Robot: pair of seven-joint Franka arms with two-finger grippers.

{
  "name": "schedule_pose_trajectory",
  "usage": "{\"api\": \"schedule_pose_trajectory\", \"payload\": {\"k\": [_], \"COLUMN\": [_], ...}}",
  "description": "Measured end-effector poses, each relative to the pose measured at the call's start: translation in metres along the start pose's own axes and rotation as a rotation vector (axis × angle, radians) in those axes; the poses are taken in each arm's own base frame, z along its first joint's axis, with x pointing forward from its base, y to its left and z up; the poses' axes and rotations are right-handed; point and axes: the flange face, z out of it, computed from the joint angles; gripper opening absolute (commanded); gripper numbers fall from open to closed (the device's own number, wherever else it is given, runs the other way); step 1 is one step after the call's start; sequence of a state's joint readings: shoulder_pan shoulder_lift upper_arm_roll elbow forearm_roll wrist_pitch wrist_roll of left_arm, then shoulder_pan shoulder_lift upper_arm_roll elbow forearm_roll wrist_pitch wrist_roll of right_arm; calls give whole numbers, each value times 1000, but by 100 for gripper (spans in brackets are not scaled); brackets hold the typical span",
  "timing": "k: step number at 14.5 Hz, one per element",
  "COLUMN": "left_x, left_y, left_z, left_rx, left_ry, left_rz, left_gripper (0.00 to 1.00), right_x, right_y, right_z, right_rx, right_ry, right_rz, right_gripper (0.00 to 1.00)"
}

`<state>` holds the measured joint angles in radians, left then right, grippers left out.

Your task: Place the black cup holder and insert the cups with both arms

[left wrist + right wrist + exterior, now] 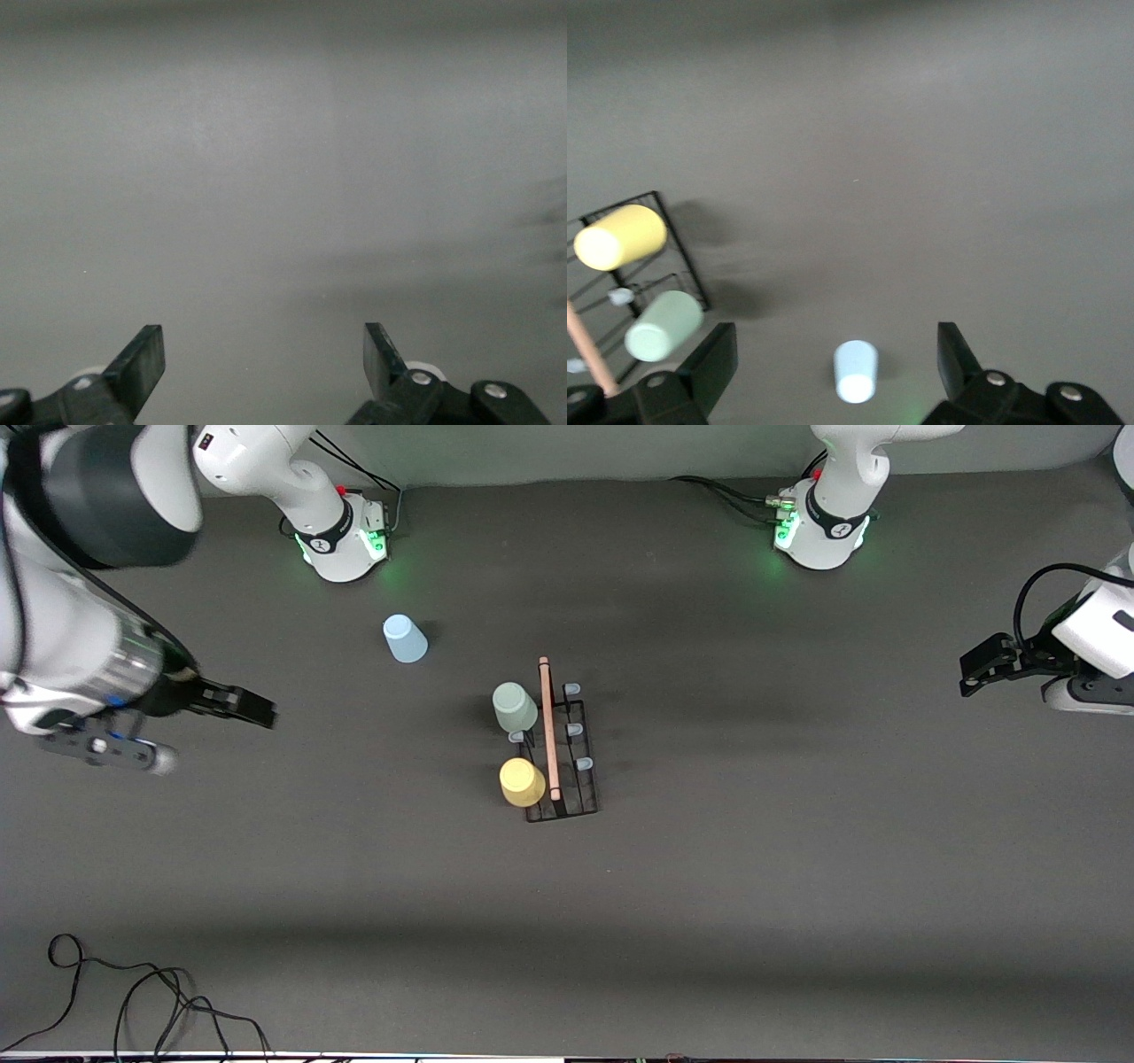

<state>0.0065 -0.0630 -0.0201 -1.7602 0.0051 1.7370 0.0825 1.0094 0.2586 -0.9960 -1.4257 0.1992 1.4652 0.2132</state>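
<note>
rack (567, 757) mid-table; left gripper (264, 354), right gripper (837, 352) at table ends, jaws apart.

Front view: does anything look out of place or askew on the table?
Only the light blue cup: it stands alone upside down on the table, farther from the camera than the black cup holder, which carries the green cup and yellow cup. Nothing spilled or damaged.

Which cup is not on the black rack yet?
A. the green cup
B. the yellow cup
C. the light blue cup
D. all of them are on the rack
C. The light blue cup stands alone on the table, apart from the black cup holder and toward the right arm's end, while the yellow cup and the green cup sit on the rack's prongs.
</note>
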Motion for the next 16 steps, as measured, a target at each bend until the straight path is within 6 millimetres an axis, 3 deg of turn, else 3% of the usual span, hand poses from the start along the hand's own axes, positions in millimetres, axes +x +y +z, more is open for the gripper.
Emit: {"api": "schedule_pose_trajectory", "payload": {"k": [11,16], "left_x": [11,8], "left_y": [-1,0], "left_z": [-2,-2], "left_rx": [0,-2], "left_ry": [-10,-33], "left_rz": [2,2], "left_gripper": [100,100], "right_x": [3,14], "right_y": [16,15], "right_z": [-2,19], "right_rx": [-21,-55], "right_ry": [4,-31], "right_rz": [-16,-43], "right_gripper": [100,100]}}
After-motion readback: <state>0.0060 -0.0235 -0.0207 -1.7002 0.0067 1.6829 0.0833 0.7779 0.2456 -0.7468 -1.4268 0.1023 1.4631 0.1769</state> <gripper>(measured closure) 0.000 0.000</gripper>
